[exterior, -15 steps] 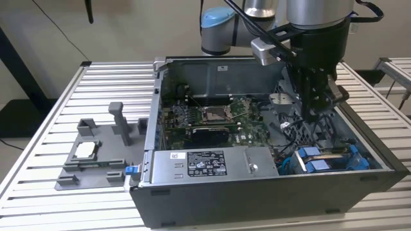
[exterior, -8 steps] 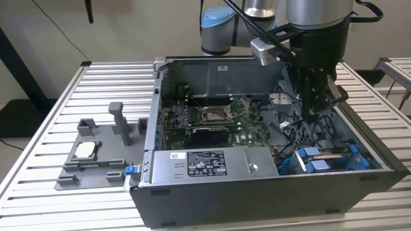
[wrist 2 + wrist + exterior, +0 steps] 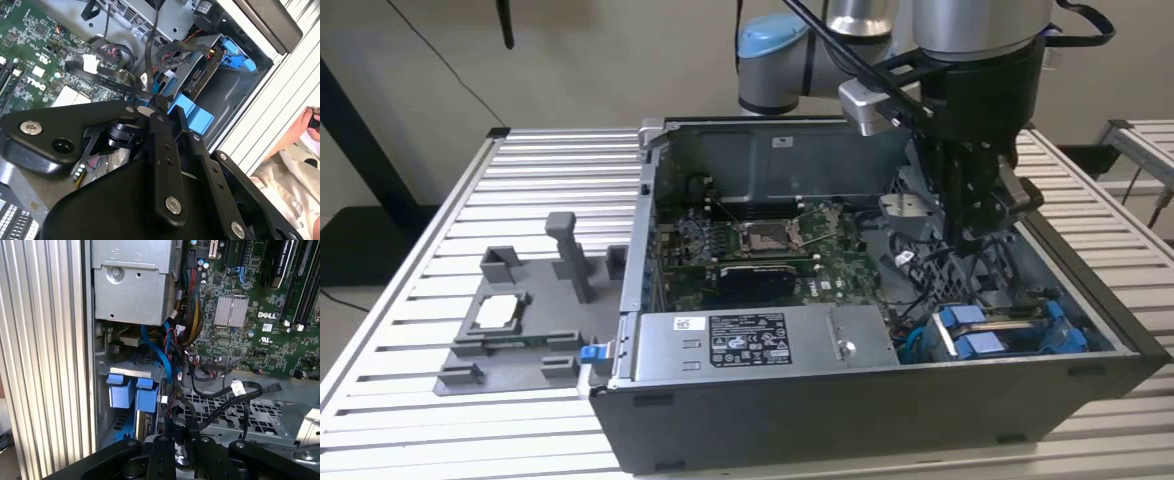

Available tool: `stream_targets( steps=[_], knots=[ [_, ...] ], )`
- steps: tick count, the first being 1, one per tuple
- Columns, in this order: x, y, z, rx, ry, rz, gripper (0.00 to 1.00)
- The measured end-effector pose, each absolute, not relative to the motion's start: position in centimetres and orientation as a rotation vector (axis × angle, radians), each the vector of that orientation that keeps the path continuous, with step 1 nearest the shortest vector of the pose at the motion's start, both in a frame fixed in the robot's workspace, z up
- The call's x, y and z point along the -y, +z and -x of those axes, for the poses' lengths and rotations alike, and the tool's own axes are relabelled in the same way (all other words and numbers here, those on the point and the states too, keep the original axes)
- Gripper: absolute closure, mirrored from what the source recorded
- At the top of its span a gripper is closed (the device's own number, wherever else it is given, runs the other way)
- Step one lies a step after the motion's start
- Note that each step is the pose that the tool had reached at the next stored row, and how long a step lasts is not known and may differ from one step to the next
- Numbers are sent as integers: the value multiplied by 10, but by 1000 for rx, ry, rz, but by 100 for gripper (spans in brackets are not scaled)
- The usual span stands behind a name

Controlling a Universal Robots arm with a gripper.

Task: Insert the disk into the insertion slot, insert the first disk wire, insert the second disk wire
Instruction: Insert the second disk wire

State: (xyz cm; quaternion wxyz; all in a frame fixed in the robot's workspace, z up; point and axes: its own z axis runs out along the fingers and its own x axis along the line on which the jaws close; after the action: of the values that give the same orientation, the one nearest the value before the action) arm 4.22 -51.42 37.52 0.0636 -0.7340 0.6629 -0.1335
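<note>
The insertion slot point(image 3: 1003, 335), a dark metal bay with blue rails and tabs, sits in the open computer case's near corner at the exterior view's right. It also appears in both wrist views point(image 3: 227, 52) point(image 3: 129, 390). The disk point(image 3: 197, 80) lies inside it between the blue rails. My gripper point(image 3: 970, 238) hangs inside the case just behind the bay. In both wrist views its black fingers point(image 3: 154, 104) point(image 3: 182, 442) are slightly open around a thin black disk wire point(image 3: 150, 55) point(image 3: 187, 407) close to the disk's end.
The motherboard point(image 3: 767, 240) and silver power supply point(image 3: 747, 340) fill the case's other half. Loose black wires with connectors point(image 3: 272, 388) lie on the perforated floor. A light grey fixture with posts point(image 3: 520, 320) stands on the slatted table. A person's hand point(image 3: 310, 125) is beyond the case wall.
</note>
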Motion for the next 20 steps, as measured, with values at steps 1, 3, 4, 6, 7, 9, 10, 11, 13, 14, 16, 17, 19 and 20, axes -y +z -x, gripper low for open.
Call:
stream_targets(
  steps=[1,3,4,6,7,9,10,11,13,14,16,17,19,20],
  knots=[
    [514,375,-41,-2002,-403,2217,76],
    [514,375,-40,-2002,-403,2217,76],
    [514,375,-40,-2002,-404,2217,76],
    [514,375,-40,-2002,-404,2217,76],
    [514,375,-40,-2002,-405,2216,78],
    [514,375,-40,-2001,-405,2216,84],
    [515,375,-40,-2001,-405,2216,84],
    [515,375,-40,-2001,-405,2216,84],
    [517,374,-40,-2001,-405,2216,84],
    [517,374,-40,-2001,-405,2216,84],
    [520,374,-41,-2002,-403,2216,84],
    [522,374,-42,-2003,-400,2217,84],
    [527,373,-45,-2005,-392,2220,84],
    [529,373,-46,-2006,-388,2221,84]
  ],
)
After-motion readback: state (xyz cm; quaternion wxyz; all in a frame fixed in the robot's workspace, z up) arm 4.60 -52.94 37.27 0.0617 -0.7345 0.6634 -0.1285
